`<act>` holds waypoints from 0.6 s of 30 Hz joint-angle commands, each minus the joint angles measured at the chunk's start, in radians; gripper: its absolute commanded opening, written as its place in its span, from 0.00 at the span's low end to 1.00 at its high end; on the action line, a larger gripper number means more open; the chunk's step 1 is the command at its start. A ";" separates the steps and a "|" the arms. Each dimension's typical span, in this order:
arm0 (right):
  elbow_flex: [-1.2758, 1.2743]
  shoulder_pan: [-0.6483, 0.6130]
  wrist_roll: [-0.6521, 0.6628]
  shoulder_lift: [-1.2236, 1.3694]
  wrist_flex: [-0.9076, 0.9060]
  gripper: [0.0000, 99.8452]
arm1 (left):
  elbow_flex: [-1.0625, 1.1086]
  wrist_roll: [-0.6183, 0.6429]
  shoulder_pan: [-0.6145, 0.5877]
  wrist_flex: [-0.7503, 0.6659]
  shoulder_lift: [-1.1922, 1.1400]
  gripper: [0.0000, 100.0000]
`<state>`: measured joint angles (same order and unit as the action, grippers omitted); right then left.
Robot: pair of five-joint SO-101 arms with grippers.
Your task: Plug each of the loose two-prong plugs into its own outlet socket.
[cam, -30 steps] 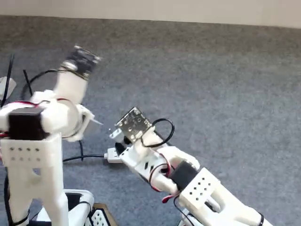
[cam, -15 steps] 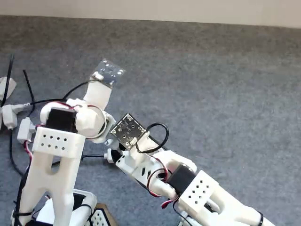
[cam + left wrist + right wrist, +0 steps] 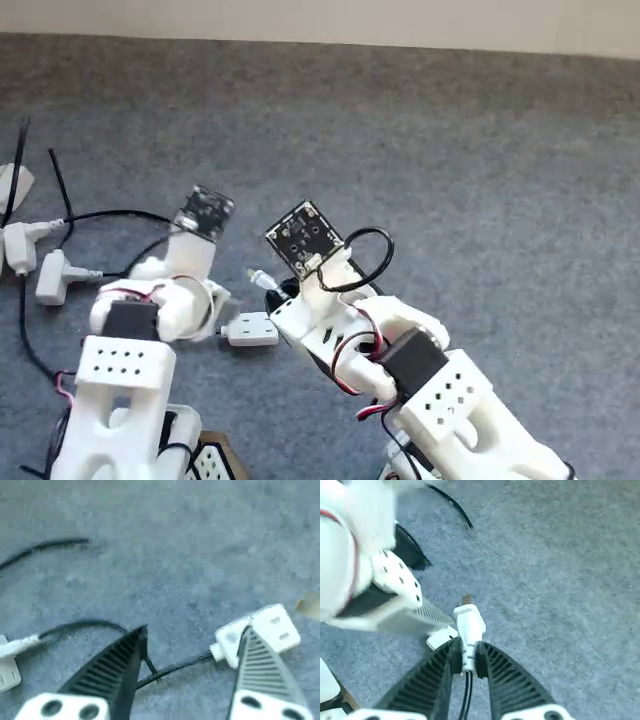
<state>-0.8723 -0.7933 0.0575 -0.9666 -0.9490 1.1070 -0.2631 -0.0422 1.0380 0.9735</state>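
Note:
A white outlet socket (image 3: 250,328) with a black cord lies on the grey carpet between the two arms. In the left wrist view the socket (image 3: 260,632) shows its two slots beside one finger of my left gripper (image 3: 194,630), which is open and straddles the black cord (image 3: 170,669). My right gripper (image 3: 467,647) is shut on a white two-prong plug (image 3: 468,622), prongs pointing away from the wrist, held above the carpet close to the socket (image 3: 439,637). In the high view this plug (image 3: 262,278) hangs just behind the socket.
More white plugs (image 3: 50,275) and black cords (image 3: 110,215) lie at the left edge of the carpet; one plug (image 3: 7,666) shows in the left wrist view. The left arm (image 3: 365,580) stands close beside my right gripper. Open carpet stretches to the right.
The left arm has swung down from a raised pose, bringing its open gripper low over the socket. The right arm, still holding the plug, has shifted slightly back and right.

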 commanded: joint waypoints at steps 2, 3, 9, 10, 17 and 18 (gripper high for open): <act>0.087 0.018 -0.002 -0.025 -0.022 0.01 | 0.045 0.000 -0.012 -0.063 0.024 0.30; 0.082 0.018 0.000 -0.025 -0.022 0.01 | 0.044 0.000 -0.013 -0.063 0.027 0.30; 0.028 0.018 0.057 -0.022 -0.091 0.01 | -0.007 -0.029 -0.176 -0.115 0.018 0.30; 0.030 0.018 0.057 -0.018 -0.111 0.01 | -0.025 -0.029 -0.211 -0.112 0.018 0.30; 0.085 -0.007 0.055 0.107 -0.145 0.01 | -0.179 0.000 -0.214 -0.040 0.018 0.30; 0.097 -0.018 0.049 0.128 -0.145 0.01 | -0.208 0.014 -0.189 -0.025 0.018 0.30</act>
<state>-0.8523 -0.7871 0.1036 -0.9145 -1.0902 1.0211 -0.2846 -0.2846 0.9597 0.9828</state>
